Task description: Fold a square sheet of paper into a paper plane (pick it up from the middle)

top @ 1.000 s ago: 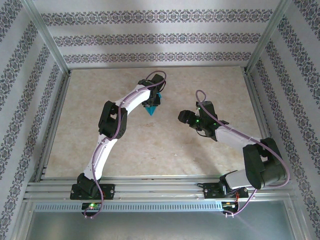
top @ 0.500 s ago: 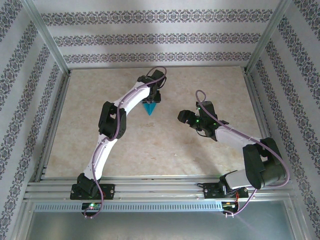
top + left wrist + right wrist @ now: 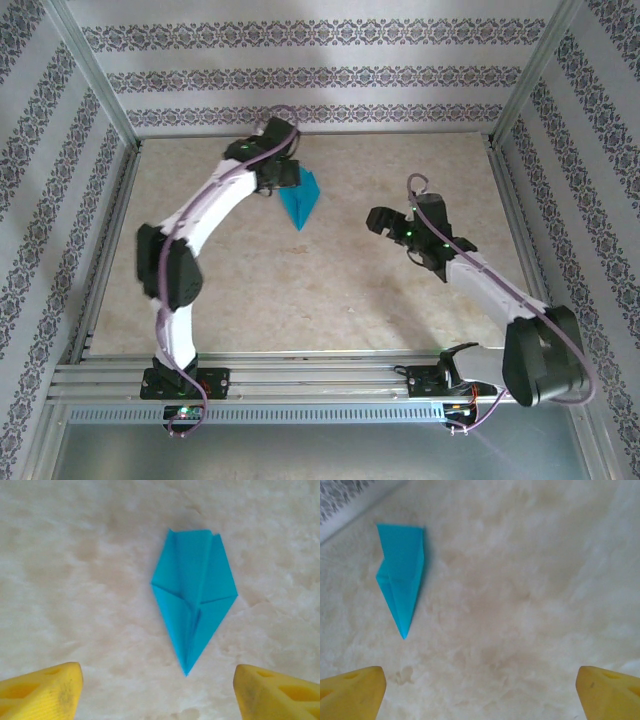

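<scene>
Moved since earlier: left arm (image 3: 190,240) swung leftward, left hand (image 3: 283,172) lifted off the paper plane (image 3: 300,200).
Surface (image 3: 250,290): pale, marbled.
Left hand: fingers spread wide, empty, just beside the plane's tail.
Right hand (image 3: 380,222): fully spread, empty, well apart.
Paper plane: far-centre of the surface, seemingly flat, nose toward the near edge.

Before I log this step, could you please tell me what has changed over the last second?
The left fingers let go of the teal-blue folded paper plane, opened and drew back toward the far left, leaving it uncovered. The right fingers shifted only slightly. The plane stayed in place on the beige marbled table, its tip pointing toward the arm bases.
</scene>
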`<state>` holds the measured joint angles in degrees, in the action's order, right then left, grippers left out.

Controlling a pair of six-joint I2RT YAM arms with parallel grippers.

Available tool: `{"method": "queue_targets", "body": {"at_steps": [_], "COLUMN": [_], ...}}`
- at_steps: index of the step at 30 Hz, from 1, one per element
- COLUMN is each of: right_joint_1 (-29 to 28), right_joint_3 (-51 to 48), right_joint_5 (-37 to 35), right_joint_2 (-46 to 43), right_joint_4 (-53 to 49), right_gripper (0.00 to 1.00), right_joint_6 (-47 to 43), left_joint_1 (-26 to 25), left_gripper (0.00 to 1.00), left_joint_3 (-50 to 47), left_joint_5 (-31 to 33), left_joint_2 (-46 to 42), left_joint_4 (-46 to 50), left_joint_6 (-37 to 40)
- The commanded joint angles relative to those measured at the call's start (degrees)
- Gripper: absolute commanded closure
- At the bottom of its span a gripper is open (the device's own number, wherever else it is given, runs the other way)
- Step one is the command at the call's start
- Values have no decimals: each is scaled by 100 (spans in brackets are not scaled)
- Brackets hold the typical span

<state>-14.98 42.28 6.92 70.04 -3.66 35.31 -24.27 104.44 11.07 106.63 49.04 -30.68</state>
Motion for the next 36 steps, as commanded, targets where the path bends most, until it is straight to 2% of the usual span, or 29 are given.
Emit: {"method": "queue_targets", "body": {"at_steps": [1, 6, 13, 17, 20, 22, 28, 36], "right_joint_1": [285, 610, 672, 830, 935, 946, 997, 1133], "right_joint_3": [140, -127, -1297, -1664, -1782, -1814, -2203, -2410], "right_joint_5": [-653, -1428, -3339, -3696, -3527, -3313, -2573, -1554], "right_joint_2": [-434, -1161, -1857, -1632, -1290, -1189, -699, 194], "right_joint_4": [-268, -132, 995, 1271, 1572, 1844, 3053, 4545], "right_gripper": [2, 2, 2, 2, 2, 2, 2, 2], "right_joint_6": [-688, -1245, -1631, -1639, -1703, -2071, -2784, -3267], "left_joint_1": [391, 1017, 1823, 2095, 2133, 2137, 2142, 2161], "left_gripper": [11, 0, 1, 1, 1, 1, 1, 1], "left_joint_3": [-1198, -3315, -6120, -7289, -7942, -8264, -8527, -8845], "left_joint_5": [375, 772, 1741, 2139, 2296, 2196, 1881, 514], "left_joint_2": [-960, -2584, -4627, -5327, -5378, -5194, -4440, -3445], "left_joint_4": [-867, -1887, -3549, -4646, -5739, -6464, -7619, -9556], "left_joint_6": [121, 319, 719, 893, 990, 1184, 1849, 2654]}}
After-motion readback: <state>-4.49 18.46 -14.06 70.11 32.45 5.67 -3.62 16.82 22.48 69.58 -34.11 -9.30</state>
